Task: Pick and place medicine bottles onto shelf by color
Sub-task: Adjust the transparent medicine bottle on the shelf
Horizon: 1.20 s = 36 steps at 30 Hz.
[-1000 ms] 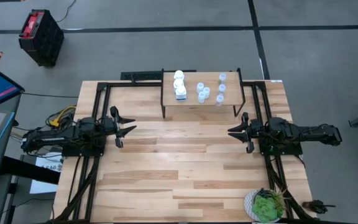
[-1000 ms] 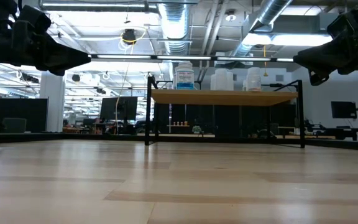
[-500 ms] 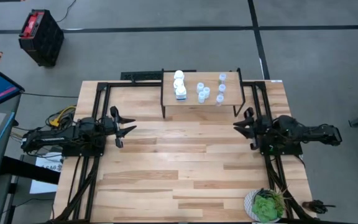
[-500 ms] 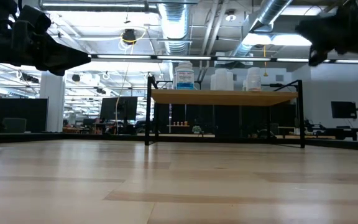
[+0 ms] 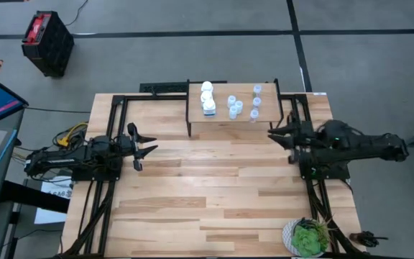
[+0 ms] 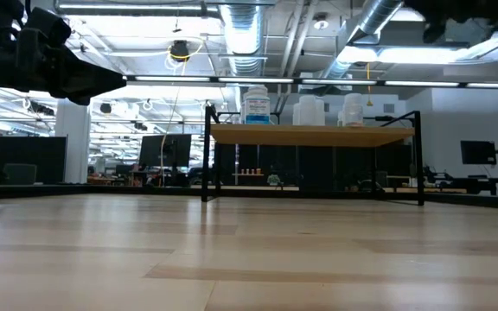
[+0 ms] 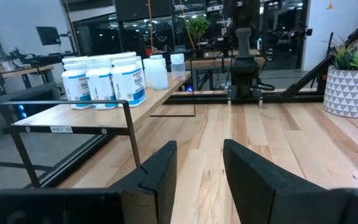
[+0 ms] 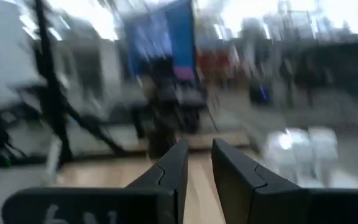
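The shelf (image 5: 233,115) stands at the table's far middle on black legs. On it stand white medicine bottles (image 5: 207,97) toward its left end and pale translucent ones (image 5: 234,106) from the middle toward its right end. They show too in the left wrist view, white (image 7: 104,79) and translucent (image 7: 160,71). My left gripper (image 5: 154,146) hovers level over the table's left side, open (image 7: 199,152), nothing between its fingers. My right gripper (image 5: 270,134) hangs high off the shelf's right end, open (image 8: 199,155) and holding nothing. It is almost out of the low view's top.
A green potted plant (image 5: 307,237) sits at the table's near right corner. Black frame rails (image 5: 113,108) run along the table's left and right sides. Bare tabletop (image 5: 221,180) lies between the two arms. A red and black crate (image 5: 47,42) stands on the floor beyond.
My right gripper has risen well above the table, climbing out of the low view's top, and has tipped its fingers slightly upward. In the high view it now shows closer to the shelf's right end. Its fingers kept the same gap.
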### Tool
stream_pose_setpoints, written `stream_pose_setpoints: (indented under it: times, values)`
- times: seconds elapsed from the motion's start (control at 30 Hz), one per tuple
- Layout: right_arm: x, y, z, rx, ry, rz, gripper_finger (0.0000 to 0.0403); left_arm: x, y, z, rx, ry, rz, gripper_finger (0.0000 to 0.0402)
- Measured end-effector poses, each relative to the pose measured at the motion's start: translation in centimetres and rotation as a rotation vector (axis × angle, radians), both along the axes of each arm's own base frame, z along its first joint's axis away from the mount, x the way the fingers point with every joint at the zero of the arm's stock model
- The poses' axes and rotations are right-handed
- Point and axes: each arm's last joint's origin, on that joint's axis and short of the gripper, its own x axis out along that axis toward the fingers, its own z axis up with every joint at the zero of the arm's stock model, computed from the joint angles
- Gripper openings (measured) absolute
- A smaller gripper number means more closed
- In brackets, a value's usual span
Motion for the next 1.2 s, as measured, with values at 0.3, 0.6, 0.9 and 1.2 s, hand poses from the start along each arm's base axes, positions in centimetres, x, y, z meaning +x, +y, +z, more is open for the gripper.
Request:
stream_pose_setpoints:
  times: [0.3,0.6,0.9,1.2]
  values:
    - [6.3,-0.6,0.5,0.125,0.454,-0.181,0.0097,0.0,0.0,0.0,0.0,0.0,0.0,0.0121]
    - [10.9,-1.2,-2.5,0.168,0.603,-0.311,0.0097,0.0,0.0,0.0,0.0,0.0,0.0,0.0121]
    - [10.7,-2.7,-2.8,0.152,0.609,-0.521,0.0097,0.0,0.0,0.0,0.0,-0.001,0.0,0.0121]
    - [10.1,-4.4,-3.3,0.169,0.662,-0.607,0.0097,0.0,0.0,0.0,0.0,0.0,0.0,0.0121]
